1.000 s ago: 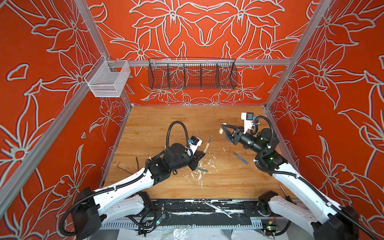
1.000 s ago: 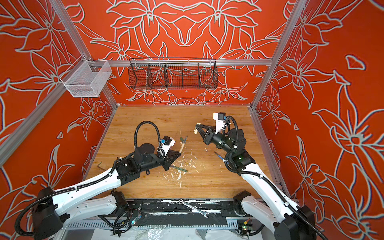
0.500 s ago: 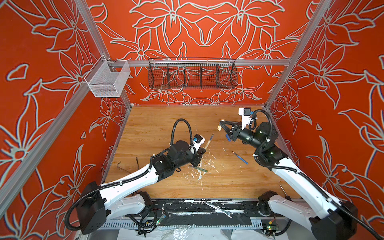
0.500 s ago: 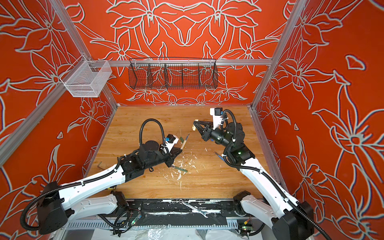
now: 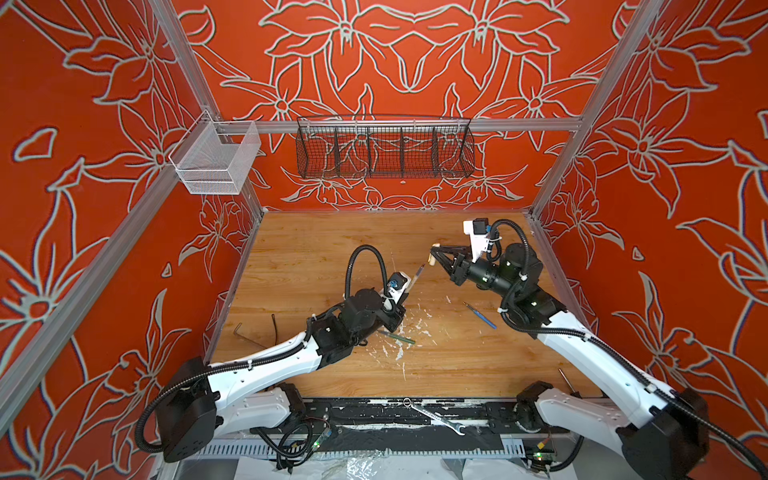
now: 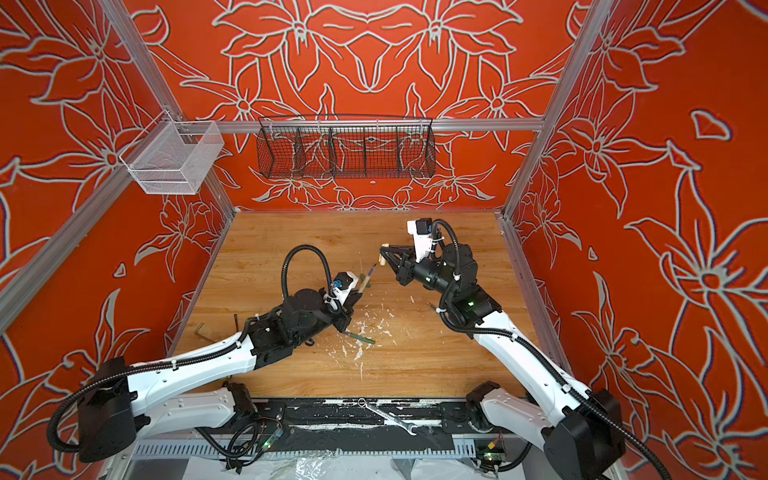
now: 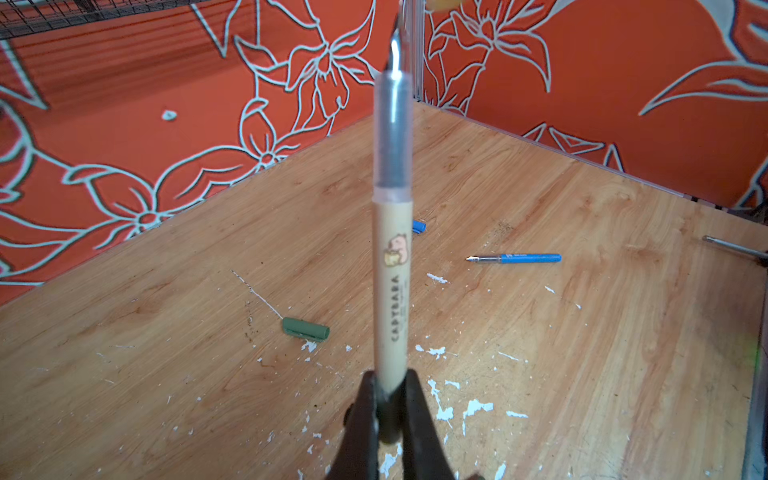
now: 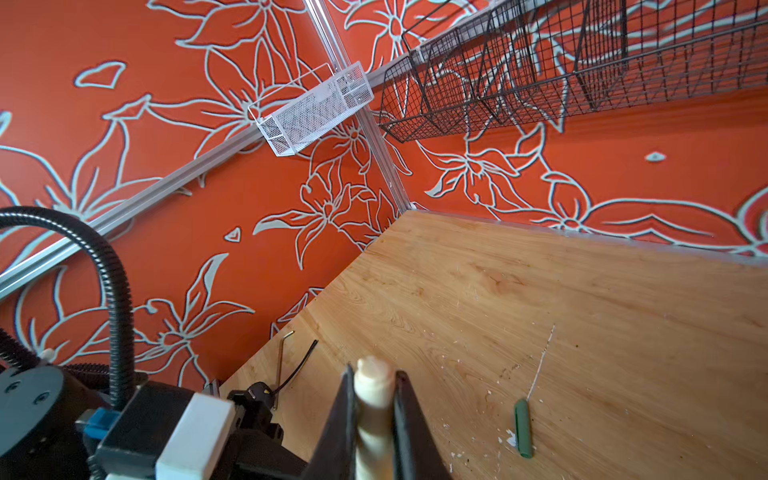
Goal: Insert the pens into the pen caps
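Left gripper (image 7: 388, 411) first: its two dark fingers (image 7: 360, 419) are pinched onto the tail end of the beige pen (image 7: 392, 291). The whole barrel sticks straight out past the fingertips, with the clear section and the dark nib at the far end. In both top views that pen (image 5: 417, 276) is lifted off the wooden table (image 5: 316, 249) above its middle and slants up toward the right arm.

Over to the right gripper (image 8: 374, 395), whose fingers are closed on the beige cap (image 8: 374, 399). The cap is gripped crosswise around its middle, with one rounded end poking out beyond the tips. In a top view the cap (image 6: 381, 262) shows on both sides of the finger pair, and the pen's nib sits just beside its lower end. The two are close but apart, and the nib is not inside the cap.

On the table, the blue pen (image 5: 480, 315) lies flat toward the right edge, under the right arm's reach. The blue cap (image 7: 419, 226) peeks out from behind the held pen, and the left wrist view shows it not far from the blue pen. The green pen (image 5: 395, 336) lies near the middle toward the front edge, one end tucked under the left arm. The green cap (image 7: 305, 328) rests alone on the wood among white flecks.
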You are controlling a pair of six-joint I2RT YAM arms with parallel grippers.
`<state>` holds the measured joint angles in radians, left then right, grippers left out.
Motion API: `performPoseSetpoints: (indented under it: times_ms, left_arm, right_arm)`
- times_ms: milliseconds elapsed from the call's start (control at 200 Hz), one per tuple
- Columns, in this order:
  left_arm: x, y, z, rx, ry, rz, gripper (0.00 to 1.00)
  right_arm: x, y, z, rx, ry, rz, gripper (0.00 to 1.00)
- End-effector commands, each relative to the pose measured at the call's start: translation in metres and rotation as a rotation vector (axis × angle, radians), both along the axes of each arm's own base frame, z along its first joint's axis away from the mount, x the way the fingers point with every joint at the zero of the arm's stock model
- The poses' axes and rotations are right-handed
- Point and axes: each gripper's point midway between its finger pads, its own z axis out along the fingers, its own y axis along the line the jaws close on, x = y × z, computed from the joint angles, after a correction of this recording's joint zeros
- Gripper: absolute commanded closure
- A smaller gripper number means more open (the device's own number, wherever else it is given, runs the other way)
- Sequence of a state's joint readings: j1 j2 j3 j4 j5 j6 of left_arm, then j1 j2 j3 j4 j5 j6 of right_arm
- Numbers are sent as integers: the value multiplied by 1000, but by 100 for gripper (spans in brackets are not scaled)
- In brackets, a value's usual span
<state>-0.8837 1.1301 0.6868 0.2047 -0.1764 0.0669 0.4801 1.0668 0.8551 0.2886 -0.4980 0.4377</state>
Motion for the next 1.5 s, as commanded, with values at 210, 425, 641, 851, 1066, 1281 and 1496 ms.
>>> performPoseSetpoints:
  times_ms: [210, 425, 641, 851, 1066, 1281, 1496]
  left_arm:
    - [-2, 3, 20, -43, -48, 2, 100]
    - [0, 0, 21, -37, -49, -3, 100]
    - [-1, -1, 22, -38, -46, -8, 100]
    - [-2, 0, 26, -47, -50, -9, 100]
    - [-2, 0, 26, -46, -49, -9, 100]
    - [-1, -2, 26, -44, -45, -11, 100]
    - [-1, -3, 27, -49, -45, -16, 100]
  right_arm:
    - [-2, -8, 40, 169, -101, -33, 100]
    - [-6, 8, 33, 177, -73, 29, 100]
    - [-5, 11, 25, 176, -66, 16, 100]
    - [-2, 11, 18, 192, -50, 7, 100]
    - [-1, 9, 15, 188, -40, -9, 100]
    - [-3, 10, 15, 206, -31, 5, 100]
    - [-1, 13, 8, 191, -9, 7, 100]
